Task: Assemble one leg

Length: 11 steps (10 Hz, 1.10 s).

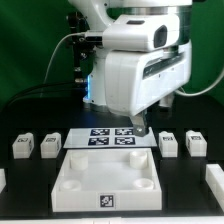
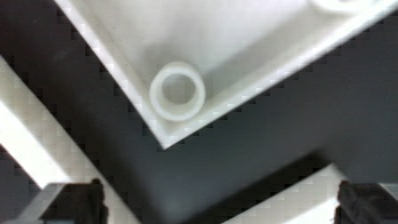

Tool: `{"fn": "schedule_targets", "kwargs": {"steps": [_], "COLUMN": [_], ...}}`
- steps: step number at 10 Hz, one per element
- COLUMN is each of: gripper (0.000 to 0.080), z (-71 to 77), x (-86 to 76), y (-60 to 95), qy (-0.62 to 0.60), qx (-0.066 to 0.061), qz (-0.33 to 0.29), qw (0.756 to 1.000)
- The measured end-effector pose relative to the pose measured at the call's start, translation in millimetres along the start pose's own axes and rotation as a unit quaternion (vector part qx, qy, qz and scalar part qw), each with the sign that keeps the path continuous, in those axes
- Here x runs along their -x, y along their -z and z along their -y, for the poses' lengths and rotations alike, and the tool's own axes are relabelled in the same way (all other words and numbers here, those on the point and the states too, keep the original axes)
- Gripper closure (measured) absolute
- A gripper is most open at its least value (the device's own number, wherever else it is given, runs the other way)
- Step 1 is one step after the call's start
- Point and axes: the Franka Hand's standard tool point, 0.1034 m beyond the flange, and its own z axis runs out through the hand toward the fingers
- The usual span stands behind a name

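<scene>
The white square top [image 1: 107, 178] lies on the black table [image 1: 30, 195] — round sockets [image 2: 178, 88] at its corners — just beside the marker board [image 1: 105, 137]; green backdrop [image 1: 25, 40] behind.

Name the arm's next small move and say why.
Probably shift toward the nearest leg, on the exterior view's right, and descend: the gripper is open and empty, and the wrist view shows the top and its corner socket.

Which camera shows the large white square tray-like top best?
The exterior view: the large white square plastic tray-like top appears whole, with all four edges. The wrist view shows only one corner of it, with a round socket.
</scene>
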Motion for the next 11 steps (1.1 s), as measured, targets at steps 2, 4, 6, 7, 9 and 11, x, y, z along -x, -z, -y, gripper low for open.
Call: {"fn": "schedule_targets", "kwargs": {"steps": [2,4,6,7,9,11], "gripper": [0.015,0.015,0.015,0.015,0.015,0.0172], "z": [24.7,42.5,64.9,69.4,68.1,64.8], "x": [40.6,83.3,100.8,106.4,114.4,115.6], "y": [-11.3,-42.2,-77.4,-89.3,-105.2,-105.7], "qy": [0.127,0.234,0.227,0.225,0.216,0.211], "qx": [-0.001,-0.019,-0.027,-0.029,-0.028,-0.019], "qz": [0.002,0.001,-0.005,-0.007,-0.012,-0.015], "qw": [0.992,0.972,0.973,0.974,0.976,0.977]}}
